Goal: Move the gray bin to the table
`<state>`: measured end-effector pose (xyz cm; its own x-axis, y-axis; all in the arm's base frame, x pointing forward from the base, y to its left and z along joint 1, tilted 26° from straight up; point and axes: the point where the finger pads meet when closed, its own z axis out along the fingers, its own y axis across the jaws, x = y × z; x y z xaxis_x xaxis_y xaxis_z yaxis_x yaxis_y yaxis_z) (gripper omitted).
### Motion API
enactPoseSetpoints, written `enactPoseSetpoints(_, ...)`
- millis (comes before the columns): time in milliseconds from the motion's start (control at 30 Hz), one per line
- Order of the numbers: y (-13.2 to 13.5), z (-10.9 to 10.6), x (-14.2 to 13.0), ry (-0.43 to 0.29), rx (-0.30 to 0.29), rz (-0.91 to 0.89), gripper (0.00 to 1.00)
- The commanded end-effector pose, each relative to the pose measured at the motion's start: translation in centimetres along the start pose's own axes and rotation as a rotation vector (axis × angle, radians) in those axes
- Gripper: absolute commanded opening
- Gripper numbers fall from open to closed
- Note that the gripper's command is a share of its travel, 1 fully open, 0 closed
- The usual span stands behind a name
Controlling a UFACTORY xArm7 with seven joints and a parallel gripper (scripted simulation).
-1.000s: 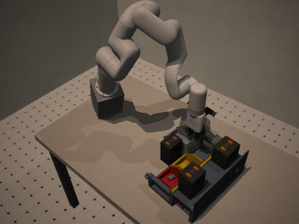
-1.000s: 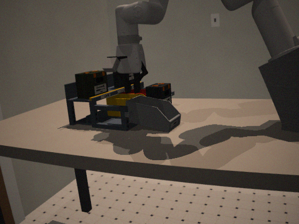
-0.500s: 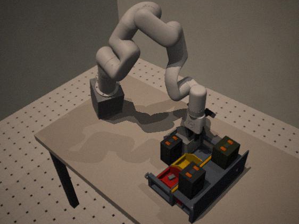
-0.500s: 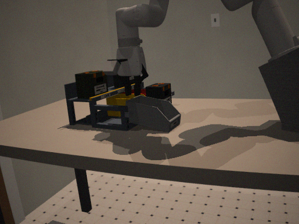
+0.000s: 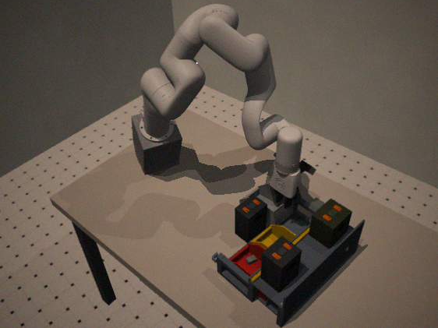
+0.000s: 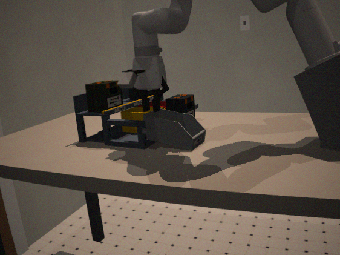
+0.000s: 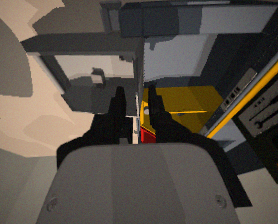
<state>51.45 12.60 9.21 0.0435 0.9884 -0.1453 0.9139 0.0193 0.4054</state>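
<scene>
The gray open bin (image 6: pixel 176 129) stands low at the shelf's front end, its sloped open front toward the arm's base. It also shows in the overhead view (image 5: pixel 278 209) and in the wrist view (image 7: pixel 95 85), with a small gray part (image 7: pixel 98 77) inside. My gripper (image 6: pixel 150 107) points straight down over the bin's rear wall. In the wrist view the two dark fingers stand partly apart, one on each side of that thin wall, with a gap to it on both sides. They hold nothing.
The dark blue shelf (image 5: pixel 312 258) holds a yellow bin (image 5: pixel 274 234) right behind the gray one and a red bin (image 5: pixel 245 255) with a small part. Two dark closed boxes (image 5: pixel 250 216) (image 5: pixel 330 220) (image 5: pixel 280 262) sit on the top level, and a third stands on the table in front of the shelf. The arm's base block (image 5: pixel 157 145) stands at the far right.
</scene>
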Motion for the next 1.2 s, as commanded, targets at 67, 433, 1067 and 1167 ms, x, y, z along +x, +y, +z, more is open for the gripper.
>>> enactPoseSetpoints(67,0.2,0.1,0.1,0.003,-0.004,0.000,0.33)
enactPoseSetpoints(433,0.1,1.1,0.1,0.003,-0.004,0.000,0.33)
enactPoseSetpoints(1067,0.1,2.1,0.1,0.003,-0.004,0.000,0.33)
enactPoseSetpoints(1167,0.1,2.1,0.1,0.003,-0.004,0.000,0.33)
